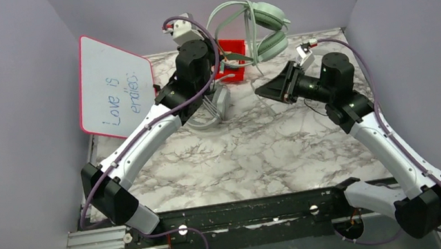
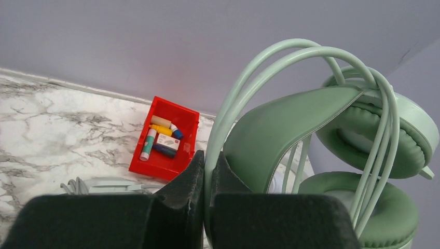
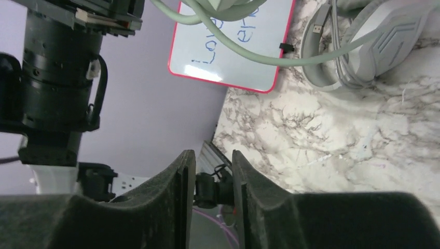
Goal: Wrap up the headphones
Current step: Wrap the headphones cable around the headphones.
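- The left hand (image 2: 209,174) is clamped tight on the thin headband rails of the green headphones (image 2: 290,129), with no gap showing between its fingers.
- In the top view the green headphones (image 1: 269,26) sit at the upper centre of the frame, in front of the back wall and lifted off the table (image 1: 261,151).
- Several strands of the green cable (image 2: 386,119) run up over the headband and down across the ear cups at the right of the left wrist view.
- The grey-white headphones (image 1: 218,102) lie on the table just right of the left arm, below the green pair in the frame.
- Their grey cable (image 3: 337,62) lies in loops against them, at the upper right of the right wrist view.
- The right hand (image 3: 212,181) is at centre right in the top view, pointing left. Its fingers stand a narrow gap apart with nothing between them.
- A red bin (image 2: 158,166) sits against the back wall, holding small coloured sticks (image 2: 162,136).
- A pink-edged whiteboard (image 1: 114,87) leans at the upper left.
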Robot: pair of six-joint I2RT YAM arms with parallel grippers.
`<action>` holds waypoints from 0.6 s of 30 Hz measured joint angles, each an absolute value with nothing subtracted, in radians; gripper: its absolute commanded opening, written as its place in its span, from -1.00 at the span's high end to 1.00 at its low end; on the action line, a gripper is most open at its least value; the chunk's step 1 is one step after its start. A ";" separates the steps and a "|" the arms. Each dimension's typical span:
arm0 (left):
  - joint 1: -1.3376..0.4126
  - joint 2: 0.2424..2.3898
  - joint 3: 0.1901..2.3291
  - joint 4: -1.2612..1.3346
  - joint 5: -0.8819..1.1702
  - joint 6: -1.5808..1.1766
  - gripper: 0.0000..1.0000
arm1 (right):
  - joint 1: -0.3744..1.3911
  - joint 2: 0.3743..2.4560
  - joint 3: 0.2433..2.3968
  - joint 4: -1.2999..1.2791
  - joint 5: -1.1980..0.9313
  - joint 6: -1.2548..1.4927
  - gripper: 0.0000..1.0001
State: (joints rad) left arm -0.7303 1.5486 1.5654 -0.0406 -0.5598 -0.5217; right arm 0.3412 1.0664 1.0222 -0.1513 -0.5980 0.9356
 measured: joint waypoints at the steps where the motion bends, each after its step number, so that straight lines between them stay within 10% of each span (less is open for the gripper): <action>1: -0.728 1.544 1.565 -0.041 -0.556 -0.524 1.00 | 0.341 1.067 1.022 -0.152 -0.603 0.928 0.00; 10: -0.728 1.509 1.583 -0.041 -0.514 -0.527 1.00 | 0.341 1.031 1.055 -0.300 -0.588 0.737 -0.89; 18: -0.728 1.499 1.647 -0.053 -0.458 -0.531 1.00 | 0.312 0.909 1.047 -0.460 -0.418 0.628 -0.99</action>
State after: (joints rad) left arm -0.7277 1.4990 1.6474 -0.0528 -0.4580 -0.5312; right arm 0.3122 0.9089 1.0466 -0.4599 -0.4179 0.6277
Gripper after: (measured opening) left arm 0.025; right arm 0.994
